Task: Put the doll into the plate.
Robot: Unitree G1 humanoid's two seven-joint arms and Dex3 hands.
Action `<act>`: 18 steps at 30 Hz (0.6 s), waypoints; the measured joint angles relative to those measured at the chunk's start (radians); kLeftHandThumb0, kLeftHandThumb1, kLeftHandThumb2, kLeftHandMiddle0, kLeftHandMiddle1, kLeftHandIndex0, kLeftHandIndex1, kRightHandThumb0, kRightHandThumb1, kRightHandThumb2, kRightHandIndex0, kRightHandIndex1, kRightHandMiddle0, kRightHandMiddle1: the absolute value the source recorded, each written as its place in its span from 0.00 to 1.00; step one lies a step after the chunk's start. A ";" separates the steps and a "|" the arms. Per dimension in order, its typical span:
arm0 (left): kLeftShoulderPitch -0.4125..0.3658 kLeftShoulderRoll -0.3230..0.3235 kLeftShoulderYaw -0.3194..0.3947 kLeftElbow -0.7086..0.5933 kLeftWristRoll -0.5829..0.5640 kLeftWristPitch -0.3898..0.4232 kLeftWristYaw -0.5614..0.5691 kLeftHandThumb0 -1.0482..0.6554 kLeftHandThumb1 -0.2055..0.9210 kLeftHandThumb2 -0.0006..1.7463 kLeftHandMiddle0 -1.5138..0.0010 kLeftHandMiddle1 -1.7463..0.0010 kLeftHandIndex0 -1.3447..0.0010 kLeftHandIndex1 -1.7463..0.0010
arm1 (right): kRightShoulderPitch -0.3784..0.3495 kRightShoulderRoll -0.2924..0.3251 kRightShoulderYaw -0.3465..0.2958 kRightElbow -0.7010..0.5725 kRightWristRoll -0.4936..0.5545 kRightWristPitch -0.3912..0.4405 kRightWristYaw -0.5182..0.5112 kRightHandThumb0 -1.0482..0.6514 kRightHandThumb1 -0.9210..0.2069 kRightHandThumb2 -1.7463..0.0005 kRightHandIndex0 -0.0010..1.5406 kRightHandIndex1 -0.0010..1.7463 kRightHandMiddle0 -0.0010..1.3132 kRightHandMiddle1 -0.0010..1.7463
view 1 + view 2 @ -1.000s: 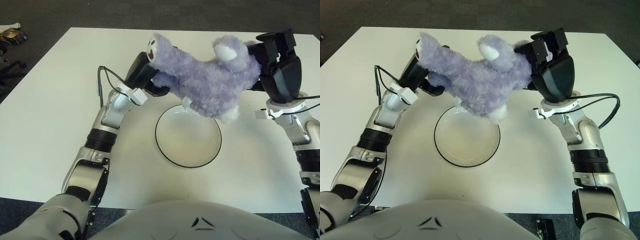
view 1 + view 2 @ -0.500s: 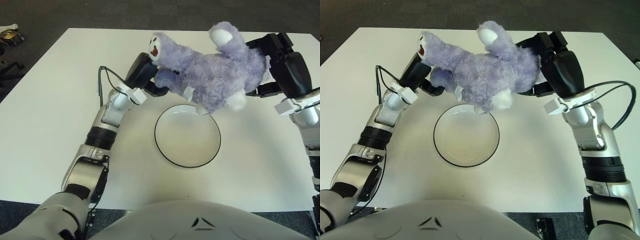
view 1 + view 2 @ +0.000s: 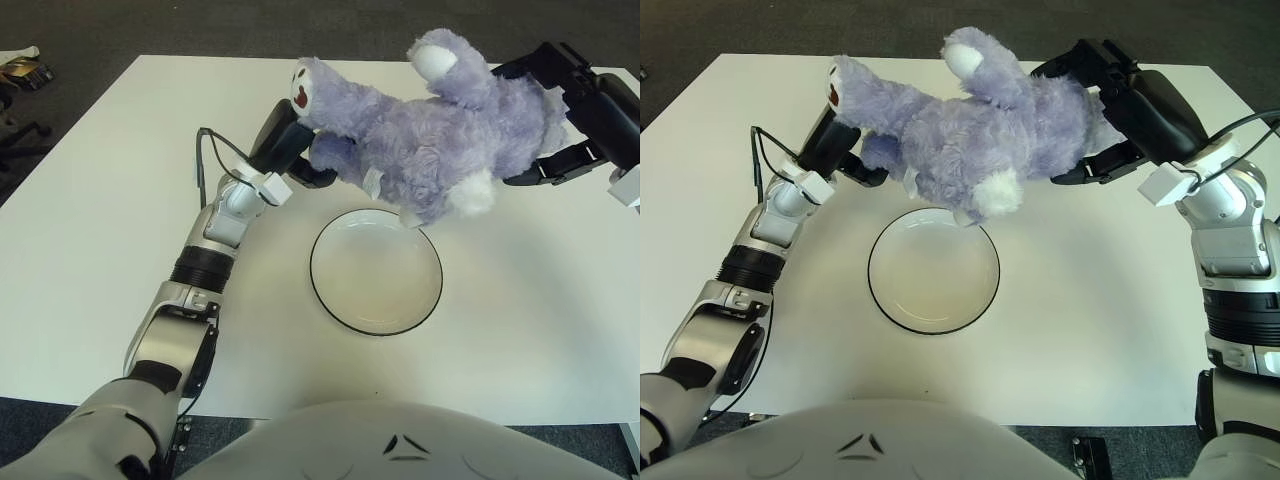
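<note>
Doll (image 3: 430, 135) held in air beyond plate (image 3: 375, 270) | left hand (image 3: 285, 148), right hand (image 3: 1120, 110) fingers both clutching it | right forearm visible only right-eye

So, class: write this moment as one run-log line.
doll: held above table, beyond plate | left hand: gripping rear end | right hand: gripping head end | plate: holds nothing

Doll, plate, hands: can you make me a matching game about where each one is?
Things:
1. doll
2. plate
3. left hand
4. right hand

Places:
A. flat on the table, nothing in it
B. gripping the doll's head end
C. up in the air, behind and above the plate
D. gripping the doll's rear end

Pairs: 1-C, 2-A, 3-D, 4-B
</note>
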 measured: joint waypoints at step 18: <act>-0.014 0.000 0.003 0.014 0.020 -0.008 0.030 0.61 0.10 1.00 0.36 0.06 0.49 0.00 | 0.000 0.016 -0.025 0.000 0.000 -0.004 0.024 0.05 0.46 0.52 0.01 0.58 0.00 0.55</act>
